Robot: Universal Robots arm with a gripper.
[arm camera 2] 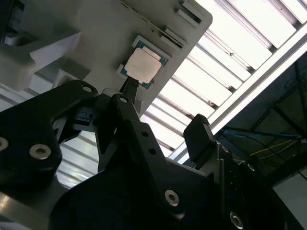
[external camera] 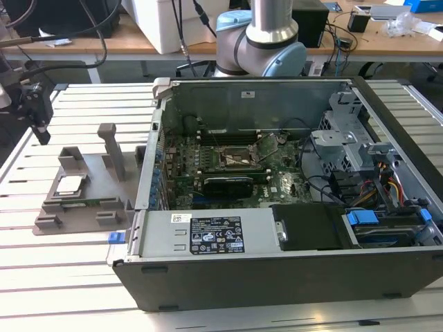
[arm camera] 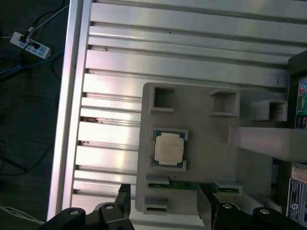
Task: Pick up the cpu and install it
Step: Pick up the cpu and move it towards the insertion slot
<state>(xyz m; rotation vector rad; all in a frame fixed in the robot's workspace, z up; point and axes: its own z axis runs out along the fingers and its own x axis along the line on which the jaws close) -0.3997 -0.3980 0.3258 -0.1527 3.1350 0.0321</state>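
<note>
Black plastic and metal up close: the gripper (arm camera: 164, 199) has its two fingers (arm camera: 123, 201) spread wide with nothing between them, so it's open and empty. In both wrist views it hangs over the grey plastic holder (arm camera: 201, 129), not touching it as far as I can see.

The cpu (arm camera: 169, 148) lies flat in its square pocket on that holder. Its silvery top faces up with a thin green edge showing round it, and it's roughly in line with the gap between the fingers.

In the exterior view the holder sits on the slatted aluminium table (external camera: 69, 277), near the table's edge at the exterior view's left and just beside the open computer case (external camera: 277, 277). Further in, the socket (external camera: 239, 159) on the motherboard (external camera: 277, 183) looks empty to me, but it's small in that view so I wouldn't swear to it.

My read is that this is the approach for the pick. Nothing's grabbed and nothing's installed.

The grab itself calls for a straight drop with one finger on each side of the chip, squared to its edges. It also wants a gentle close, since that shallow pocket probably leaves very little edge to catch.
</note>
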